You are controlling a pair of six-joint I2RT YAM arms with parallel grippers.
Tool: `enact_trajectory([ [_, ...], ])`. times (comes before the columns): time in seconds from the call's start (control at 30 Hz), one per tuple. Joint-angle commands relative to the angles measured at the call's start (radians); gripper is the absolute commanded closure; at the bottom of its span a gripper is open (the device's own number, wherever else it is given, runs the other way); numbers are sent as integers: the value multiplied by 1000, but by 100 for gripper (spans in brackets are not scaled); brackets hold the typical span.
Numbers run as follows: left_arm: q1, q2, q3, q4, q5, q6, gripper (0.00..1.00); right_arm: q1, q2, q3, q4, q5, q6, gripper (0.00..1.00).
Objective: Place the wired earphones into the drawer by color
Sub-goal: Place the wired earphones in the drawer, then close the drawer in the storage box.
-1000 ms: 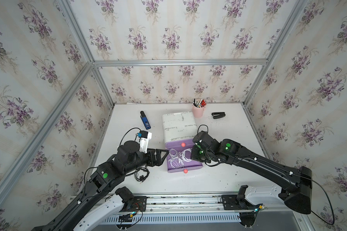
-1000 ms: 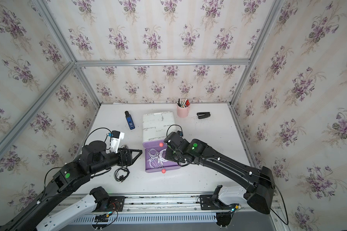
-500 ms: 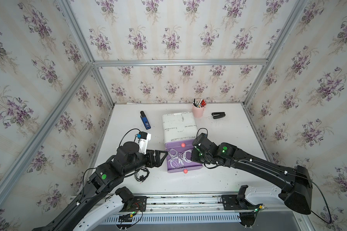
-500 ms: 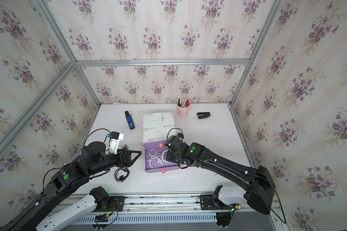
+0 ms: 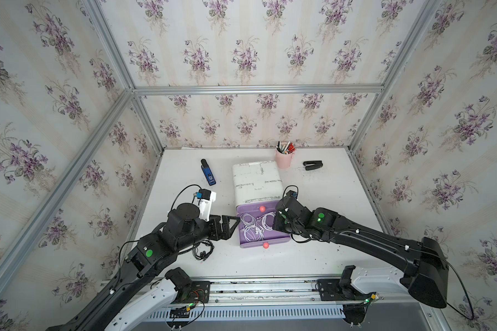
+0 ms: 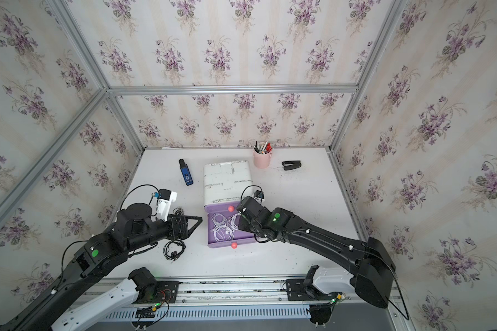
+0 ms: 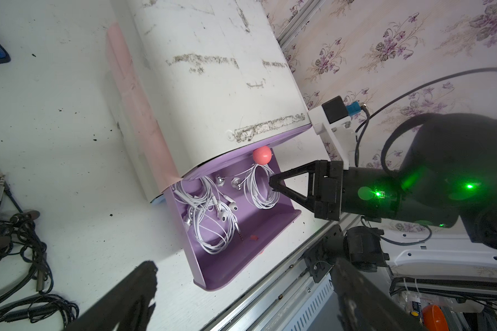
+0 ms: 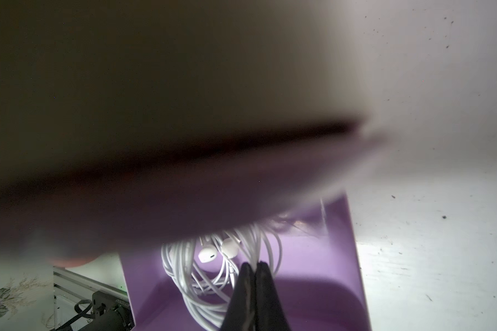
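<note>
- Earphones in black [image 5: 203, 250] lie coiled on the table [image 5: 327, 200] to the left of the purple drawer [image 5: 270, 242], outside it. The left wrist view shows more than one black bundle there, so this colour looks unsorted.
- Left gripper [image 5: 231, 227] hovers just left of the drawer, between it and the black coil. Its fingers are spread wide and hold nothing.
- White earphones [image 5: 253, 227] lie inside the drawer, which stands pulled out from the white cabinet [image 5: 256, 180]. Several coils share its floor, so the white lot looks placed.
- Right gripper [image 7: 271, 182] reaches in from the drawer's right side, fingers pressed together, tips against the rightmost white coil. Whether a thin strand is pinched between them I cannot tell.
- No red bundle shows in any view. As I judge it, white is done or nearly so. Black is what remains, and it probably belongs in a different drawer of the cabinet.
</note>
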Motion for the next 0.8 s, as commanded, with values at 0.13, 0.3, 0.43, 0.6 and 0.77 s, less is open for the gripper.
enact_trajectory([
  [0.13,1,6,0,19,-12,9,3,2,-38,-28,-76,-50,27,84],
  [0.3,1,6,0,24,-9,9,3,2,-41,-30,-74,-54,27,80],
  [0.43,1,6,-2,21,-10,9,3,2,-41,-27,-75,-51,27,77],
  [0.6,2,7,3,24,-10,10,3,2,-69,-5,-84,-28,26,74],
  [0.77,1,30,40,51,9,25,3,2,-157,21,-82,-9,20,71],
])
